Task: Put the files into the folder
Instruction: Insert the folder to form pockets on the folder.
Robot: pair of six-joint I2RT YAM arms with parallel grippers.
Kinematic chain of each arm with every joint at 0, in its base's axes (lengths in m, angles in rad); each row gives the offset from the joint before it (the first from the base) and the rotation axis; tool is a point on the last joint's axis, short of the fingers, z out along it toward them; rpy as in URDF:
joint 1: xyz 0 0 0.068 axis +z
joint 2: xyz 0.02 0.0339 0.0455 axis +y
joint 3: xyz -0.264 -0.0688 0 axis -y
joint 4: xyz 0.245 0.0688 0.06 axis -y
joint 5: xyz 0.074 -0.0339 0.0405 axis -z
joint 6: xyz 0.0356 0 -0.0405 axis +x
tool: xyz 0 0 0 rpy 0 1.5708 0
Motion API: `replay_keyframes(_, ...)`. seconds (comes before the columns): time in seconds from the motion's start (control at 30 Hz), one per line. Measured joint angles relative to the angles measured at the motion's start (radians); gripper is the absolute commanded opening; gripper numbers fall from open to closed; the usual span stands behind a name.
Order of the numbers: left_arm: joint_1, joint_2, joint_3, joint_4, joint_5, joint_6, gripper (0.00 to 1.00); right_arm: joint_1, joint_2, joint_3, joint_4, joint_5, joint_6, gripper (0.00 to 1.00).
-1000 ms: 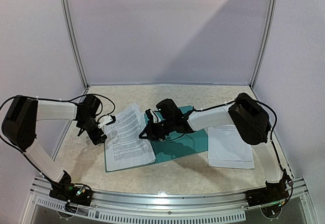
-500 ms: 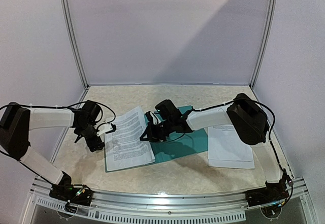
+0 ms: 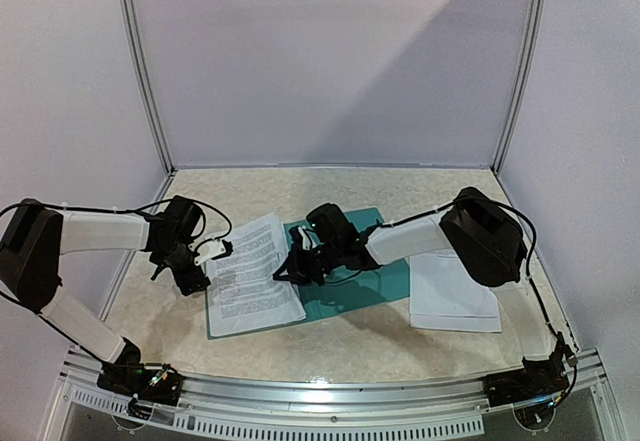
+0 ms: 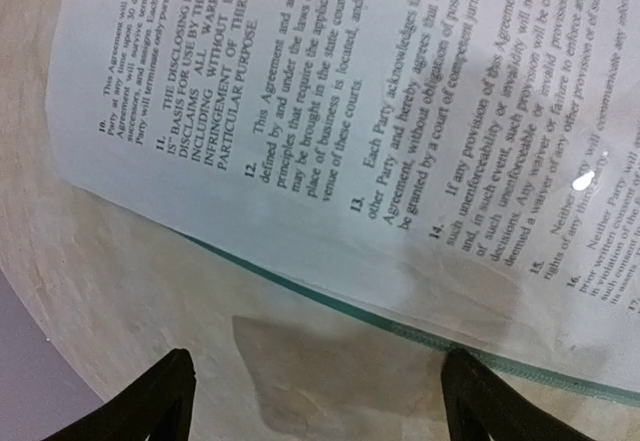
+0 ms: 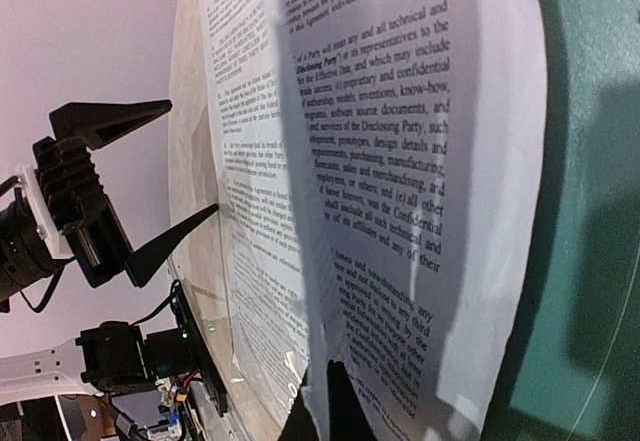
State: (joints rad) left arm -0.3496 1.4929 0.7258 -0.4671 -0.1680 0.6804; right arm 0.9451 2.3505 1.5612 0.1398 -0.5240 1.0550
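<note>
1. The left pincer hangs low over the bare table just beside the sheet's left edge. Its fingers are spread wide, with nothing between them.
2. The printed sheet lies left of centre, and a thin teal edge shows from under its near side. It looks feather-light and floppy, so I'd expect it to sag, curl or crease if it is dragged. An edge or corner is the only place to pinch it, and a second hold on the far edge would keep it flat.
3. The right pincer is closed tight on the sheet's right edge. The paper bows up from that grip.
4. The folder lies flat and teal in the middle of the table, under the right arm. Its covers look stiffer than the paper and probably slick, so a sheet could slide on them.
5. A second pile of sheets lies to the right of the folder, touching or just beside it, and no pincer is on it.
6. The table is pale, mottled and smooth, so it gives thin paper little purchase. Plain walls close in on three sides, and both arms have room to work.
</note>
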Motion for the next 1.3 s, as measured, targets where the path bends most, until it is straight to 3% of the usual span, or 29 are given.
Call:
replay_keyframes(0.57,0.0,-0.028,-0.032,0.034,0.005,0.001,0.87,0.025,0.0,-0.032,0.028,0.094,0.094,0.01)
replay_keyframes(0.83,0.0,-0.029,-0.031,0.031,0.009,0.002,0.89,0.031,-0.027,-0.032,-0.02,0.136,0.068,0.38)
replay_keyframes(1.0,0.002,-0.033,-0.021,-0.01,-0.005,0.009,0.9,0.035,-0.081,-0.018,-0.148,0.18,0.006,0.49)
replay_keyframes(1.2,0.019,-0.06,0.006,-0.075,-0.024,0.024,0.91,0.036,-0.193,0.013,-0.351,0.283,-0.118,0.46)
replay_keyframes(1.3,0.029,-0.095,0.031,-0.108,-0.025,0.027,0.91,0.036,-0.254,0.043,-0.475,0.356,-0.182,0.3)
